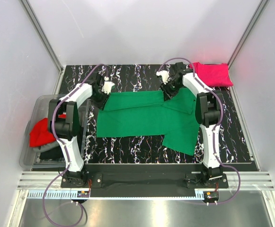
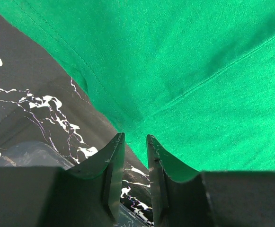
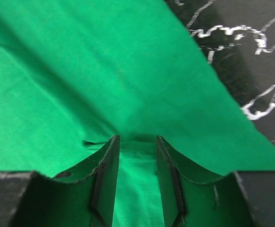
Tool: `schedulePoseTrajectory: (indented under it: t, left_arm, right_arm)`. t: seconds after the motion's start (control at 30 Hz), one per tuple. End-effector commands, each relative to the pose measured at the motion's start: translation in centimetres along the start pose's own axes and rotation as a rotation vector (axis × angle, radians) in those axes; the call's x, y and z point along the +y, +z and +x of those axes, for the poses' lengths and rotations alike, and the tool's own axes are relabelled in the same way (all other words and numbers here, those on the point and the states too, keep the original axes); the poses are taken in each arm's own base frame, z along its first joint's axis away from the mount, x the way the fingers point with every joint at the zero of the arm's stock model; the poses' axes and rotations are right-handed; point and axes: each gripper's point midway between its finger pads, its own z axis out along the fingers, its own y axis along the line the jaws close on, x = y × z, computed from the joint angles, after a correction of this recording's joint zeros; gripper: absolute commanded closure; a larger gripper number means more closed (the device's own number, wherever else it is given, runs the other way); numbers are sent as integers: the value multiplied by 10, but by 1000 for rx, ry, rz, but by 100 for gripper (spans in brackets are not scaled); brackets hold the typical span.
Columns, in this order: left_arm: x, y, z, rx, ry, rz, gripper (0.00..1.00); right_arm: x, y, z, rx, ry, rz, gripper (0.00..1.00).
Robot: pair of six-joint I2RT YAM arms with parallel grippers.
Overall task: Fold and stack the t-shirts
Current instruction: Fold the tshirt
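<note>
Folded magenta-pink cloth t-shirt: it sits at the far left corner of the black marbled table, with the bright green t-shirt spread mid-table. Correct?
No: the folded magenta-pink cloth t-shirt sits at the far right corner of the black marbled table, as the top external view shows. The bright green t-shirt is indeed spread mid-table.

The top view looks down from above and behind the arms, far enough back to take in the whole bench (image 1: 128, 146) and the spread green shirt (image 1: 142, 118). The left wrist view sits close behind its own jaws and faces past them: shirt edge just ahead of the tips, bare bench to their left. The right wrist view, equally close, faces green cloth ahead of and between its jaws, with bench beyond to the right. All three share that shirt
</note>
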Motion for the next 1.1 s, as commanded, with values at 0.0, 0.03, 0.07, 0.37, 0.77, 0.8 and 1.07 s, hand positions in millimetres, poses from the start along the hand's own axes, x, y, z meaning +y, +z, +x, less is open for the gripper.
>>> schedulePoseTrajectory:
  t: [0.0, 0.03, 0.07, 0.37, 0.77, 0.8, 1.07]
  left_arm:
    - [3, -17, -13, -60, -3, -41, 70]
    - [3, -16, -12, -58, -2, -39, 70]
    - [3, -16, -13, -58, -2, -39, 70]
    - [5, -15, -17, -57, 8, -51, 70]
    - [2, -14, -16, -42, 33, -66, 70]
    - [1, -15, -17, -43, 36, -67, 70]
    - [0, -14, -17, -37, 44, -75, 70]
  right_arm:
    - [-25, -14, -16, -49, -32, 68, 57]
    - [-27, -16, -15, -49, -29, 71, 56]
    - [-28, -15, -13, -45, -25, 70, 56]
    - [-22, -13, -2, -39, -10, 35, 57]
    - [-10, -2, 12, -24, 32, -49, 63]
    - [-9, -1, 13, -23, 36, -52, 66]
    - [-12, -3, 14, -22, 44, -54, 88]
